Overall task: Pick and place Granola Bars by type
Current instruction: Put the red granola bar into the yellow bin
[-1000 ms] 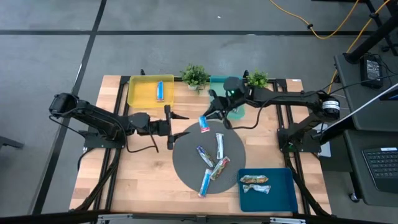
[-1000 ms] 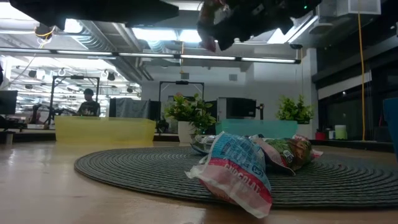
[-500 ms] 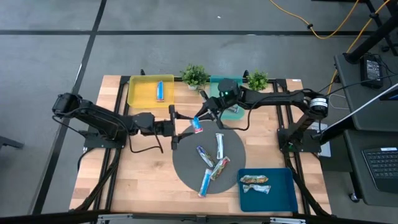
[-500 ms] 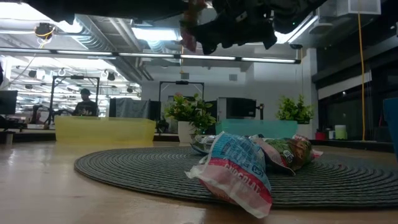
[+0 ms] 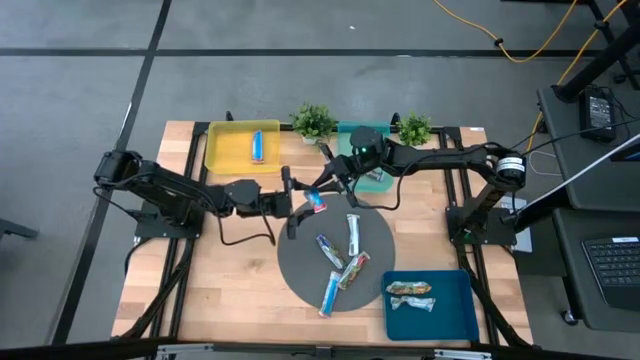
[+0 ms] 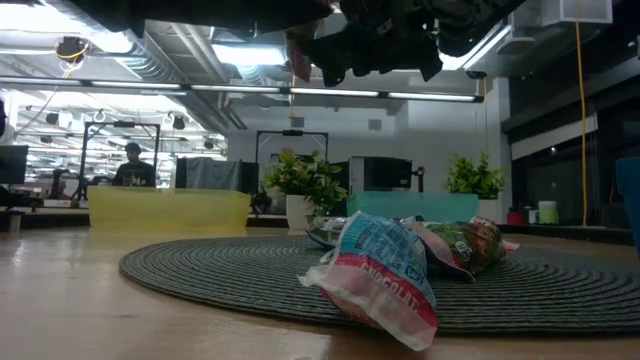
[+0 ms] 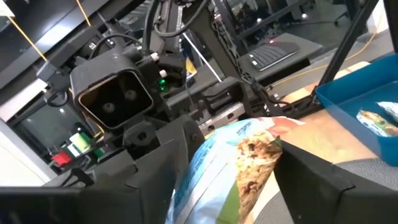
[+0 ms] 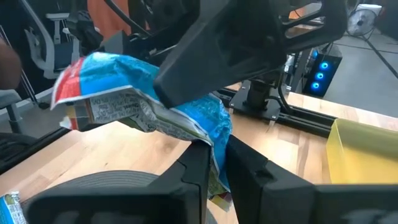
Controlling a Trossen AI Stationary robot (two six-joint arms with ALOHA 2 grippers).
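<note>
The right gripper [image 5: 322, 190], jaws clamped on one end of a light, crinkly blue-and-white foil-wrapped granola bar [image 5: 316, 199] above the wooden surface [image 5: 230, 290], presents its free end between the left gripper's [image 5: 294, 205] parted jaws.

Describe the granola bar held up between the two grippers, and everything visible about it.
The held granola bar is a slim bar in a shiny, crinkled blue-and-white wrapper with a red end and a printed granola picture. It hangs in the air above the far-left edge of the round grey mat, touching no surface. The right gripper is shut on one end of it, creasing the wrapper. The left gripper has its open fingers on either side of the other end; whether they press on it cannot be told.
</note>
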